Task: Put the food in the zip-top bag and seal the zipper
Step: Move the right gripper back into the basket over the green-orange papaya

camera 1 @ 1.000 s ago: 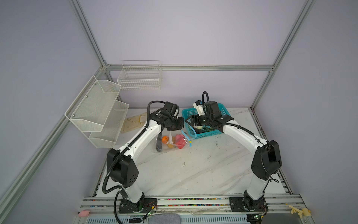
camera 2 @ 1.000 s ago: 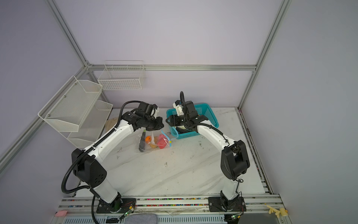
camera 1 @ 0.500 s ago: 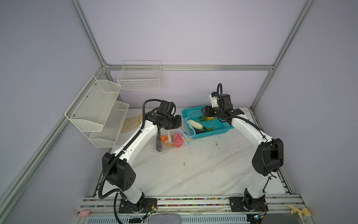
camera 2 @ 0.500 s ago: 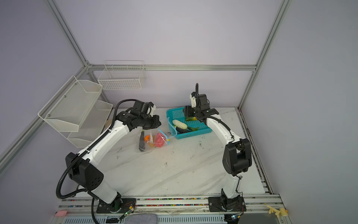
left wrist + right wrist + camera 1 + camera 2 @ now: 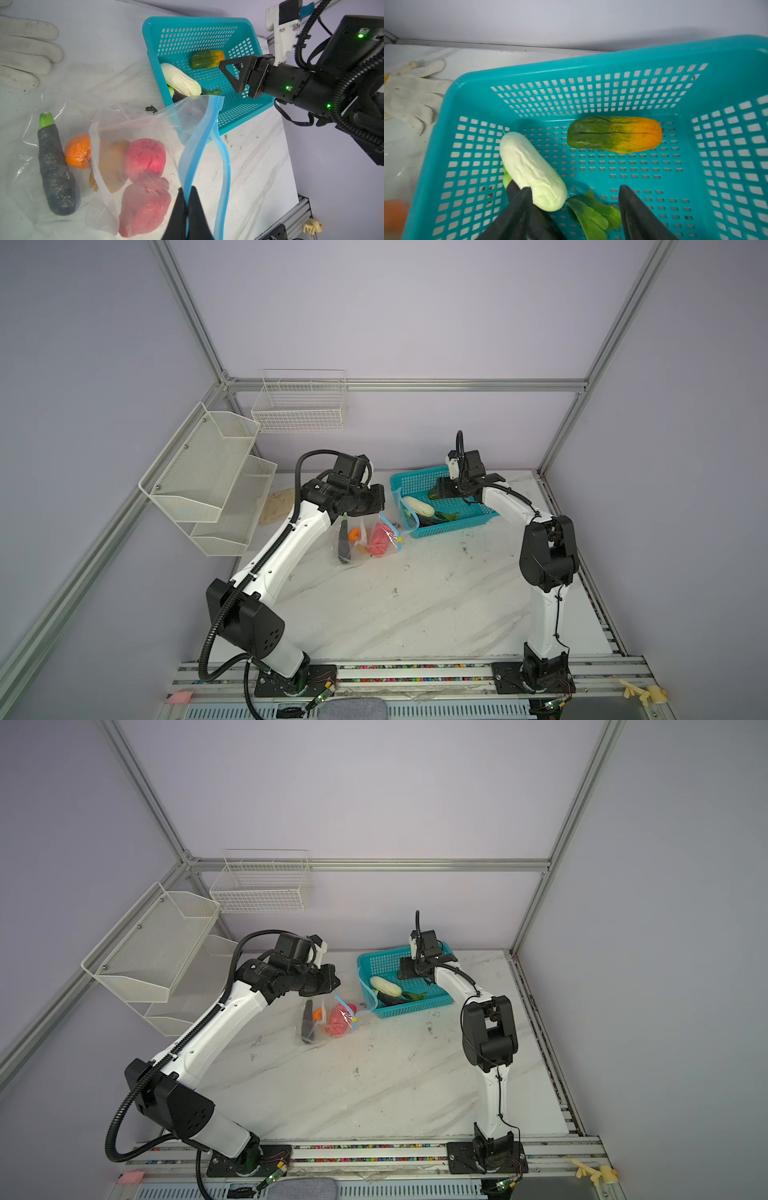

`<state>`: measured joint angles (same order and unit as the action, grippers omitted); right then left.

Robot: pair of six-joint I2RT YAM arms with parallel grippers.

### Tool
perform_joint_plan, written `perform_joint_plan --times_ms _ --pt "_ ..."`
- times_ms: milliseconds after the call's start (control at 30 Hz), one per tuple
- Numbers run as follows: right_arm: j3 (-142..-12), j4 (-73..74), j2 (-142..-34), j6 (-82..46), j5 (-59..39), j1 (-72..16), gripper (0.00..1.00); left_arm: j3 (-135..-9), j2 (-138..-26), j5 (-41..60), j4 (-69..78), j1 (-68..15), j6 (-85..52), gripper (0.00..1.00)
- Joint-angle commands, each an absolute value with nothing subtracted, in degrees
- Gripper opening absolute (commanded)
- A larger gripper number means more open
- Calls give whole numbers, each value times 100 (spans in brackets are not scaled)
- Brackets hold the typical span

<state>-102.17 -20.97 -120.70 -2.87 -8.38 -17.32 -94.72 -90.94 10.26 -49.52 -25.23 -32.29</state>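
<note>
Left wrist view gives you the zip-top bag [image 5: 145,124] lying on the counter [image 5: 259,166], mouth open, with an eggplant [image 5: 55,166], an orange piece [image 5: 78,151] and two red pieces [image 5: 145,158] inside. Your left end effector [image 5: 188,199] is pinched tight on one lip of the blue zipper [image 5: 197,145], holding it raised. Just beside the mouth sits the teal basket [image 5: 571,68], containing a white vegetable [image 5: 531,170], a green-orange piece [image 5: 614,134] and a green leaf [image 5: 593,212]. Your right end effector [image 5: 575,187] hangs over the basket floor, jaws wide apart, gripping nothing. The basket sits near the counter's back edge, a white glove [image 5: 25,52] lies back-left of the bag, and broad counter stretches in front of both.
</note>
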Motion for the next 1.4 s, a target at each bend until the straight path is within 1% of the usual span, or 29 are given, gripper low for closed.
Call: perform_joint_plan --times_ms 0,367,733,1000,1100,1367 --pt "-10543 -2215 -12289 -53 -665 -1658 71 -9761 -9148 1141 -4888 -2497 -3182 0" --pt "-11307 -2224 -13148 88 -624 -1562 72 -9798 -9377 1177 -4870 -2495 -3174 0" --pt "-11907 -2281 -13748 378 -815 -1468 83 -9905 -9562 1260 -4871 -2497 -3177 0" --pt "-12665 -2670 -14408 405 -1043 -1433 85 -9921 -9563 1277 -4869 -2492 -3188 0" --pt "-12714 -2785 -14449 370 -1113 -1435 85 -9915 -9562 1267 -4873 -2494 -3184 0" --pt "-12339 -2950 -14114 398 -1350 -1433 85 -9933 -9632 1337 -4852 -2494 -3190 0"
